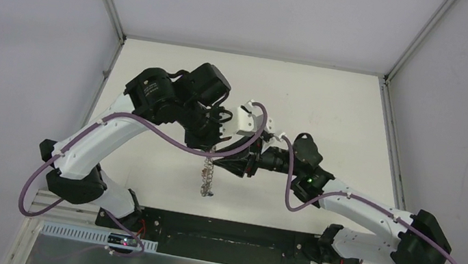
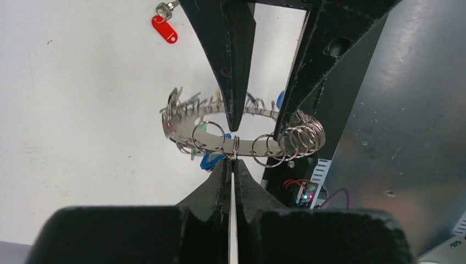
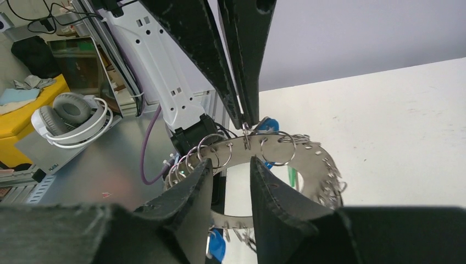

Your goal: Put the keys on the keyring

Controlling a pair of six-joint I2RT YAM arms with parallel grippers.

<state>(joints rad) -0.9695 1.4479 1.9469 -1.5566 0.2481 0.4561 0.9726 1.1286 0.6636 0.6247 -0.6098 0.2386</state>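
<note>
The keyring (image 2: 189, 127), a flat grey metal ring edged with wire loops, hangs in the air between both arms and shows edge-on in the top view (image 1: 208, 175). My left gripper (image 2: 234, 156) is shut on one small wire loop at the ring's near rim. My right gripper (image 3: 231, 165) is open, its fingers (image 2: 233, 82) coming in from the opposite side, one tip inside the ring and one at its band. A silver key with a red tag (image 2: 164, 27) lies on the white table. A blue tag (image 2: 211, 160) hangs below the ring by my left fingertips.
The white table (image 1: 331, 111) is enclosed by pale walls with metal corner posts. A black plate (image 1: 224, 231) and the arm bases sit at its near edge. Off the table are white headphones (image 3: 71, 118) and a yellow box (image 3: 25, 118).
</note>
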